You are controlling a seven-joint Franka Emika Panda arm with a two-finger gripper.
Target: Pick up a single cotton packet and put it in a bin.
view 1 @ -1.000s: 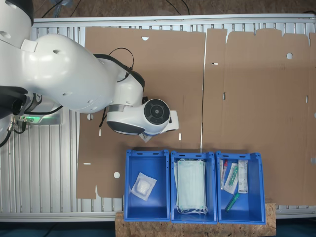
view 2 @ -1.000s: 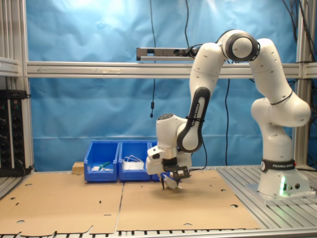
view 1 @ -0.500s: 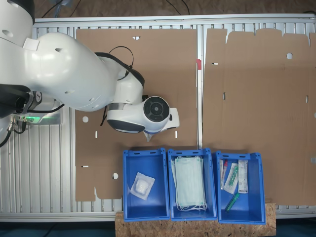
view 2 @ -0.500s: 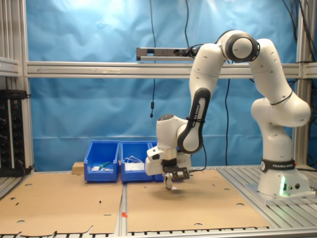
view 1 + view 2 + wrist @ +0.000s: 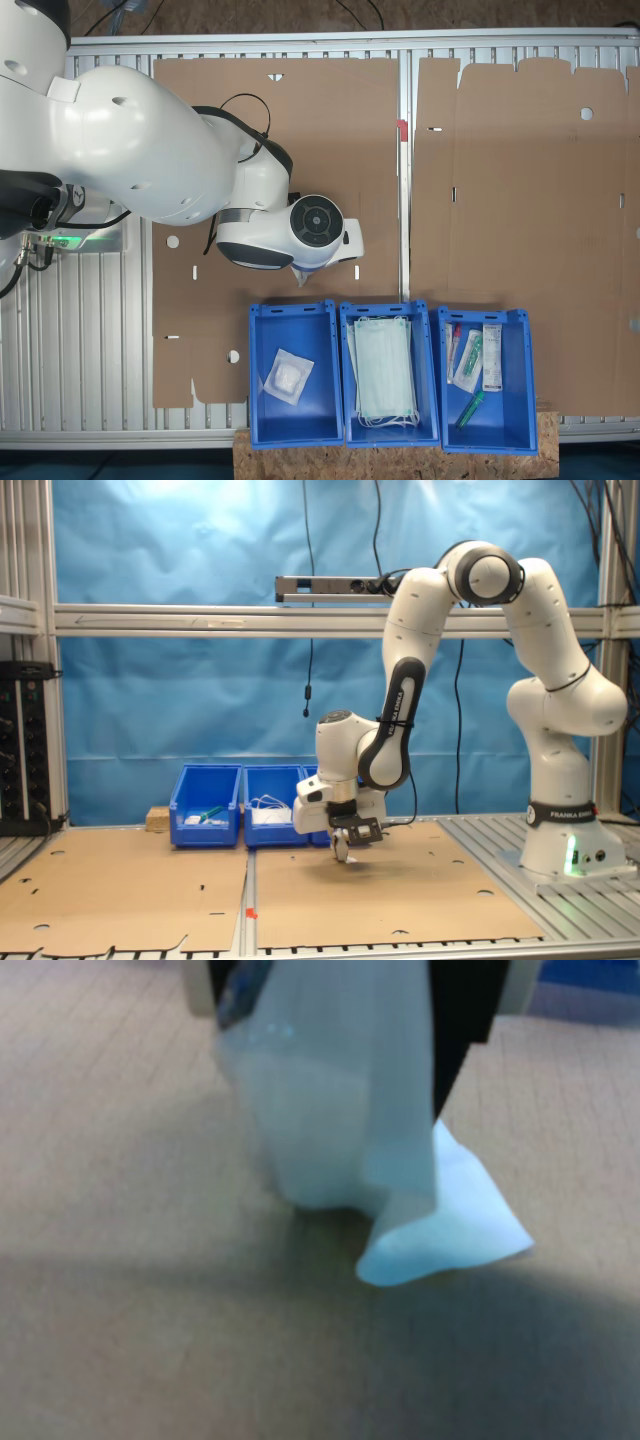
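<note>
**Packet held at the gripper, just short of the crates**

In the second exterior view the gripper points down over the brown cardboard sheet, just above its surface, with a small pale scrap at its tips. The wrist view shows this close up: the cotton packet hangs crumpled between the dark fingers, its lower corner folded out and sitting at or just above the cardboard (the blur hides whether it touches). The jaws are drawn in narrowly on the packet's upper part, pinching it.

In the first exterior view the arm's wrist covers the gripper from above, and a white corner of the packet peeks out below it, just above the far rim of the leftmost crate. Three blue crates stand side by side along the first exterior view's lower edge. The bin at the first exterior view's left holds one clear-fronted packet with a white pad. The middle crate holds pale green face masks, and the crate at the first exterior view's right holds syringes and tubes.

A second cardboard sheet lies beside the first, a metal strip between them.
</note>
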